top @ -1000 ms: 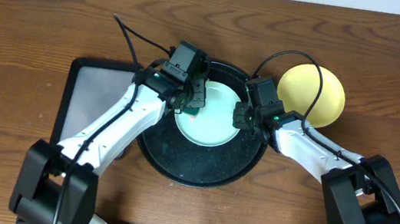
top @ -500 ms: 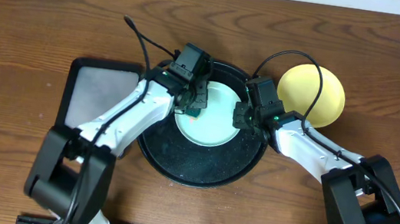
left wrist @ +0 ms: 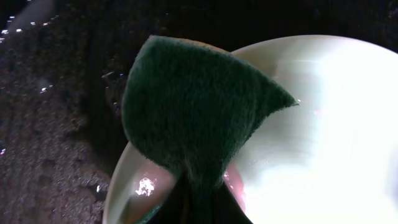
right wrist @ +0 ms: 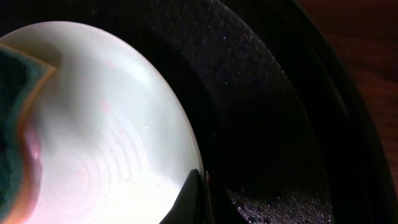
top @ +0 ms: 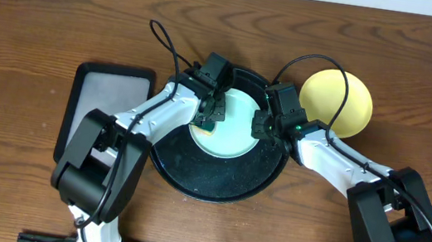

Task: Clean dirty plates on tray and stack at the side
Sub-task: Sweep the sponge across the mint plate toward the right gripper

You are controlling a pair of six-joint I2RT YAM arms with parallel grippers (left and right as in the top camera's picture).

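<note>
A pale mint-blue plate (top: 230, 125) lies in the large round black tray (top: 217, 180). My left gripper (top: 208, 116) is shut on a green sponge (left wrist: 193, 118) and presses it on the plate's left part; the plate (left wrist: 323, 124) shows reddish smears near the sponge. My right gripper (top: 259, 125) is shut on the plate's right rim (right wrist: 186, 143), one finger inside and one outside. A pale yellow plate (top: 337, 102) lies on the table right of the tray. A third plate is not visible.
A smaller rectangular black tray (top: 100, 110) lies on the table left of the round tray. Cables arch above both wrists. The wooden table's far edge runs along the top of the overhead view.
My left gripper with the sponge has come down onto the plate, and the left arm's elbow has swung right. The right arm has stayed in place.
</note>
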